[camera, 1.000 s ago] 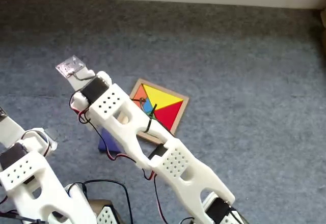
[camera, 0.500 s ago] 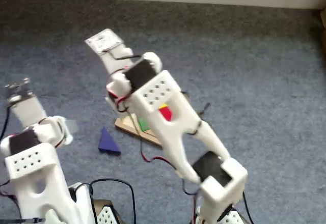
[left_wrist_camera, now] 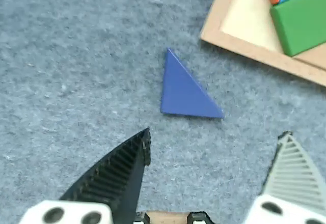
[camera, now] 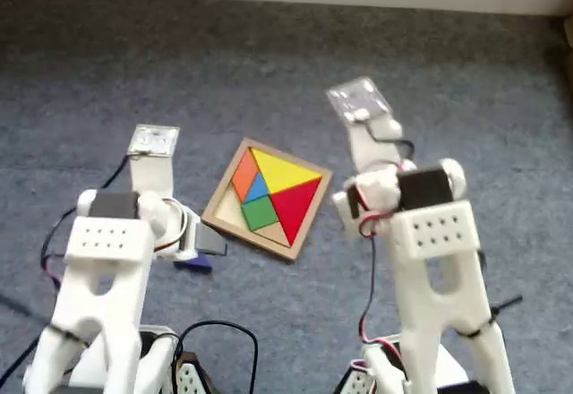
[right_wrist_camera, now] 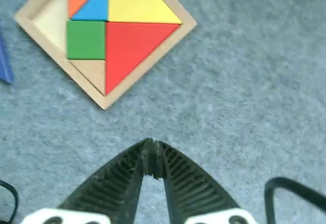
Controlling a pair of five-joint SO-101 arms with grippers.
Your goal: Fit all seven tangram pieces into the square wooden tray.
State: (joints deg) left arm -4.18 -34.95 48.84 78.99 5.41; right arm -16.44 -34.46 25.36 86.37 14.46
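Your left claw (left_wrist_camera: pixel 215 134) gapes over the blue triangle (left_wrist_camera: pixel 183 91), right claw (right_wrist_camera: pixel 151 155) closed and empty, but grab off-centre and that flat piece may skid away.

The left arm (camera: pixel 106 260) stands on the left side of the tray (camera: pixel 288 252), wrist bent down, and the left gripper (left_wrist_camera: pixel 215 134) hangs near the tray's left corner with jaws spread wide. The right arm (camera: pixel 434 242) stands on the tray's right side. Its right gripper (right_wrist_camera: pixel 153 150) points down near the tray's right edge, fingers pressed together on nothing.
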